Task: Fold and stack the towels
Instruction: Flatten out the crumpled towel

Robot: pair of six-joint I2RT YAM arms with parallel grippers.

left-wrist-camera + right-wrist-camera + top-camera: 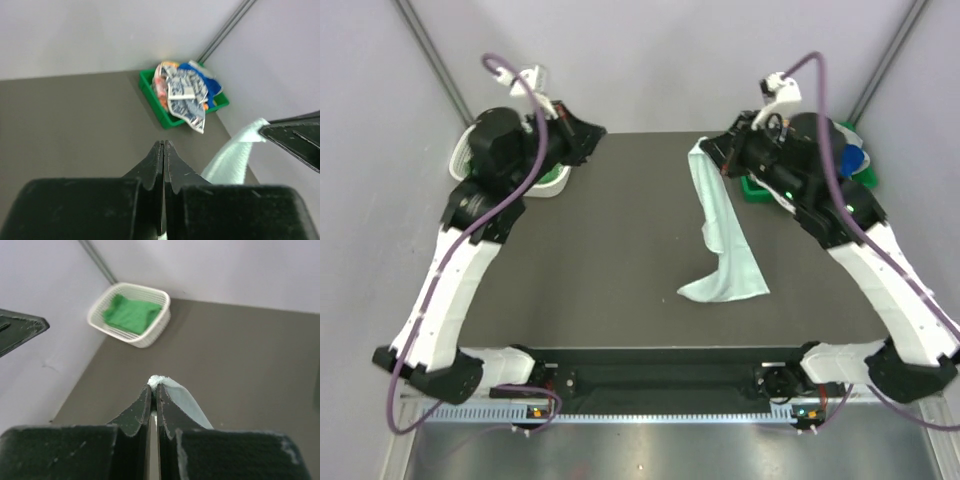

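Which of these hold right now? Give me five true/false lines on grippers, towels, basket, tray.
1. The right gripper is shut on a corner of the mint towel. True.
2. The left gripper holds a towel too. False: its jaws are shut on nothing.
3. The mint towel hangs fully clear of the table. False: its lower end lies crumpled on the table.
4. A green towel lies in the basket. True.
5. The tray is empty. False: it holds a heap of towels, blue and printed ones among them.
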